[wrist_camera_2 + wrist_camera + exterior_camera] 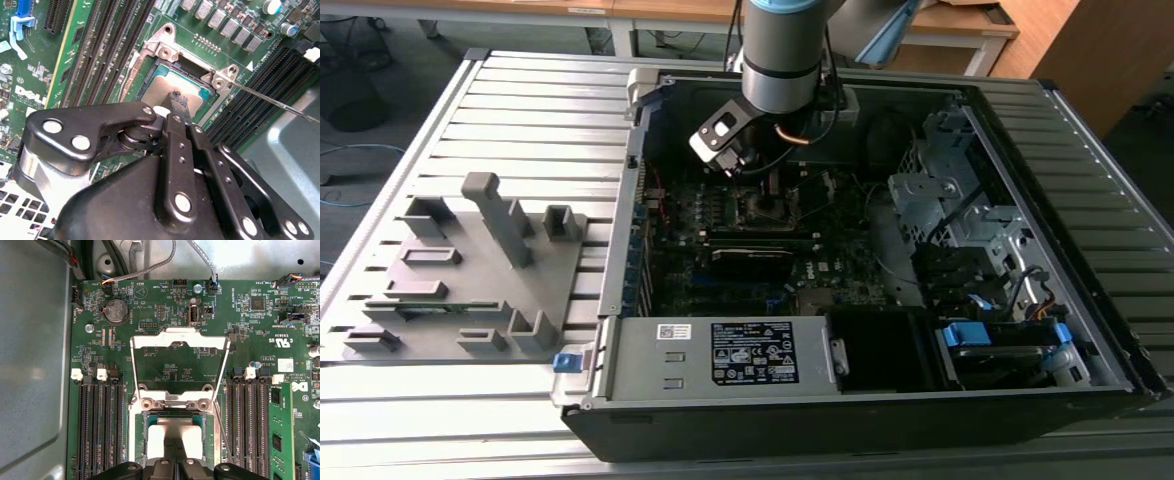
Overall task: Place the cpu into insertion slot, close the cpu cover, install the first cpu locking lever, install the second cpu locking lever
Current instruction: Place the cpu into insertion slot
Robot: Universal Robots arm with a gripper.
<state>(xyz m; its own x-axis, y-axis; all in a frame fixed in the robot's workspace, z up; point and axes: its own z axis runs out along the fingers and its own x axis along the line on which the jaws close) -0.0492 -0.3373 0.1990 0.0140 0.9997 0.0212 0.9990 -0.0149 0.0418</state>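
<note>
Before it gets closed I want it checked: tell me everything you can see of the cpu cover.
The cpu cover is a thin, bright silver metal frame with a large square cut-out, through which green board shows. It is swung open, away from the insertion slot, hinged at that slot's edge; its tilt is unclear. The cpu lies uncovered in the slot. Nothing else visibly touches the cover.

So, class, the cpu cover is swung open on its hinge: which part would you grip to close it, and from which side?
Probably the cpu cover by its free cross-bar, the edge farthest from its hinge, pinched across its thickness. Come from the far side, away from the cpu: the plate is thin, its middle is cut out, and the hinge end is fixed.
</note>
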